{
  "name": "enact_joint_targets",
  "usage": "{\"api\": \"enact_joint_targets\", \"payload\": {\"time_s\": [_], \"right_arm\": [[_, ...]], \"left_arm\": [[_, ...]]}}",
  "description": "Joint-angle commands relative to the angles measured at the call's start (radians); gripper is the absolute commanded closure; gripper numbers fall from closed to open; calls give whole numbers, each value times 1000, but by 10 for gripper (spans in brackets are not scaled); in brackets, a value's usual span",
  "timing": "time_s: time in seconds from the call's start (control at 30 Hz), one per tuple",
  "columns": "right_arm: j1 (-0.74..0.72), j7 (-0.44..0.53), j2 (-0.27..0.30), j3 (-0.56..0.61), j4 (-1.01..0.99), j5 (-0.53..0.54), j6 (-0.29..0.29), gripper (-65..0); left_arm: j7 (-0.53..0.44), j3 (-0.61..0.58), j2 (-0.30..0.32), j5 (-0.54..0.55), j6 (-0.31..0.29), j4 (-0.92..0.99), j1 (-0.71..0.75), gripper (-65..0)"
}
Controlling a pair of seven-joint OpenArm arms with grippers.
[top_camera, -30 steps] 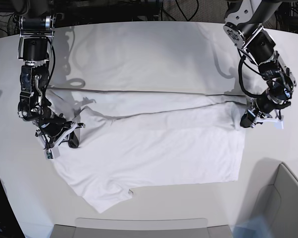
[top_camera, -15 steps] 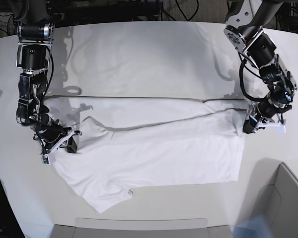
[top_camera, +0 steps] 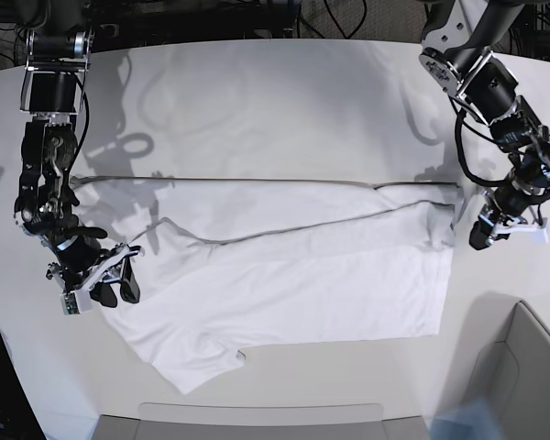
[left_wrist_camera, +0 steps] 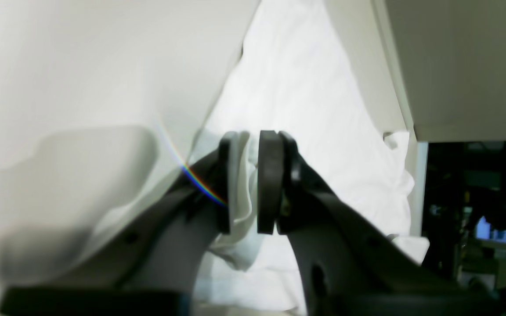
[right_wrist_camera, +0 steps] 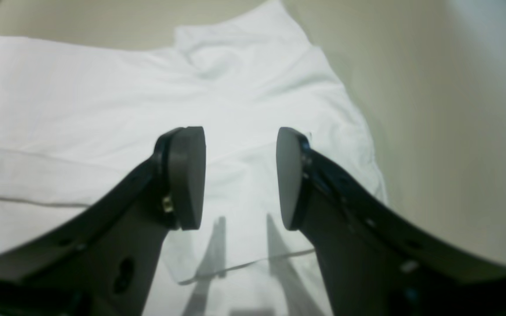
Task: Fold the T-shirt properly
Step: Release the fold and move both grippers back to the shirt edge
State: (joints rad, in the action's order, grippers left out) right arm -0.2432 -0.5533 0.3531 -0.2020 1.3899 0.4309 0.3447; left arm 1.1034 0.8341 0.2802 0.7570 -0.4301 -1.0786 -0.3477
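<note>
A grey bin (top_camera: pixel 532 367) sits at the near right corner of the white bench (top_camera: pixel 275 92), and only part of its wall shows, so what lies inside cannot be told. The white T-shirt (top_camera: pixel 293 275) lies spread across the middle of the bench, its far edge folded over toward the near side in a long band, with a sleeve (top_camera: pixel 197 367) poking out at the near left. In the base view the left end effector (top_camera: pixel 481 234) sits at the shirt's right edge, but that view is too small to show its grip; the left wrist view settles it, with the two dark pads (left_wrist_camera: pixel 270 180) pressed nearly together and nothing pinched between them. The right end effector (top_camera: pixel 110 284) hangs at the shirt's left edge in the base view. Its wrist camera shows the pads (right_wrist_camera: pixel 187 175) standing well apart with nothing between them, the wrinkled fabric (right_wrist_camera: pixel 244 101) lying flat below and their shadows falling across a hemmed edge (right_wrist_camera: pixel 244 263). The left wrist view also catches a pale panel (left_wrist_camera: pixel 464 66) beyond the shirt.
</note>
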Motion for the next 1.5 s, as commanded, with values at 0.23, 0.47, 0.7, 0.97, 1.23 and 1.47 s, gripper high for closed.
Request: {"api": "enact_joint_targets", "payload": {"time_s": [0.23, 0.47, 0.7, 0.97, 1.23, 1.47], "right_arm": [[107, -109, 7, -95, 122, 6, 3, 0], [115, -121, 8, -90, -24, 6, 4, 0], [110, -119, 47, -20, -208, -22, 4, 0], [198, -127, 54, -6, -148, -131, 4, 0], [350, -228, 80, -6, 39, -129, 7, 0], [543, -299, 94, -7, 256, -129, 9, 0]], "left_arm": [[106, -243, -51, 14, -14, -346, 54, 0], [-81, -533, -52, -167, -6, -309, 109, 0], [-82, -553, -49, -396, -6, -150, 115, 0], [-27, -548, -28, -479, -14, -163, 243, 0], [-12, -546, 12, -477, -14, -328, 511, 0], [-19, -543, 12, -475, -16, -453, 724, 0]]}}
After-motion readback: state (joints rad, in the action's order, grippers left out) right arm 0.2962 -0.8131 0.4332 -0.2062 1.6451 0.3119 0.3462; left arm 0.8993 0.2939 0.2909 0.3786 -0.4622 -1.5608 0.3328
